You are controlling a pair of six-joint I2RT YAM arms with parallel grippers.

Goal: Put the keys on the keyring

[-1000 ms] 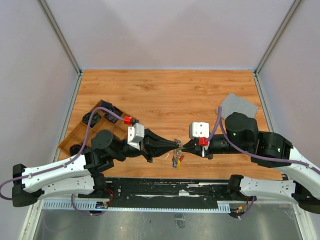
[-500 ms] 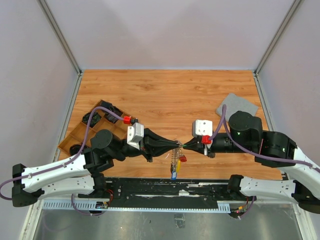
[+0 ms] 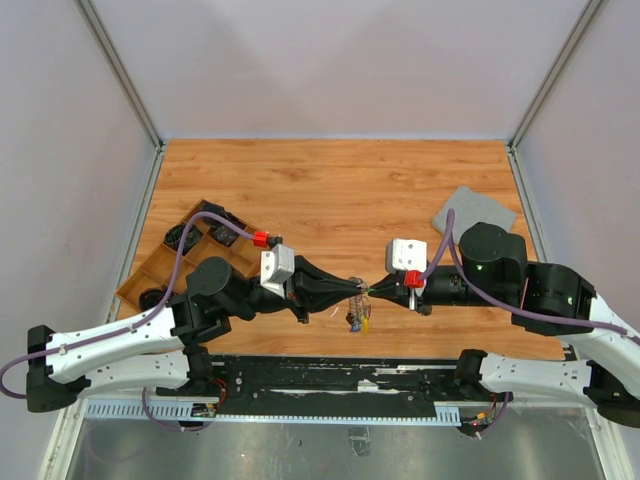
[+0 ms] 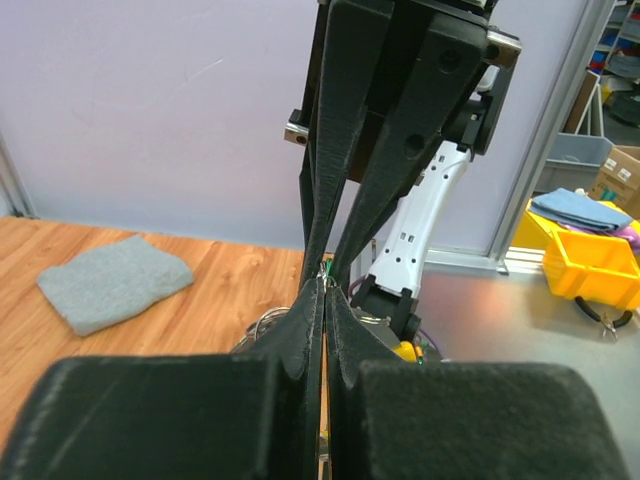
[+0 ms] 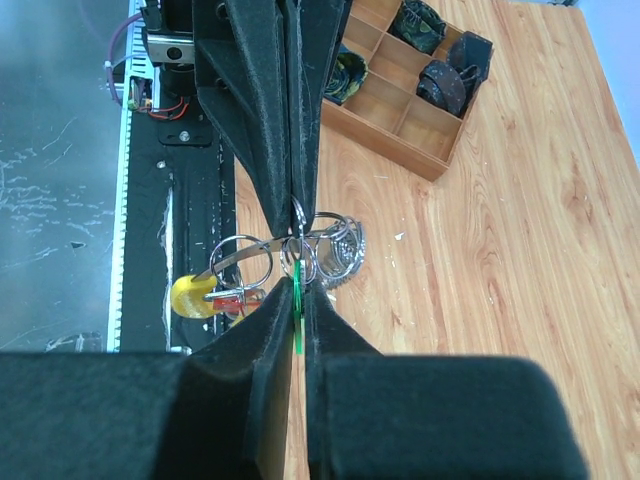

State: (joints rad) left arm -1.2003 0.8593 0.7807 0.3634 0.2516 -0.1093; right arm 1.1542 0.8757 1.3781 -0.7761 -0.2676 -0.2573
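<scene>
This was a robotics lab's test cell: a wooden table (image 3: 340, 180) boxed in by pale walls (image 3: 330, 60) and aluminium posts (image 3: 120, 70), robot arms (image 3: 110, 350) bolted to a black rail (image 3: 330, 375) along the bottom of the top view, and a yellow storage bin (image 4: 590, 270) at the right edge of the left wrist view.

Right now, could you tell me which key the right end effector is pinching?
The green key: it sits edge-on inside the right end effector, while the yellow key dangles outside.
</scene>
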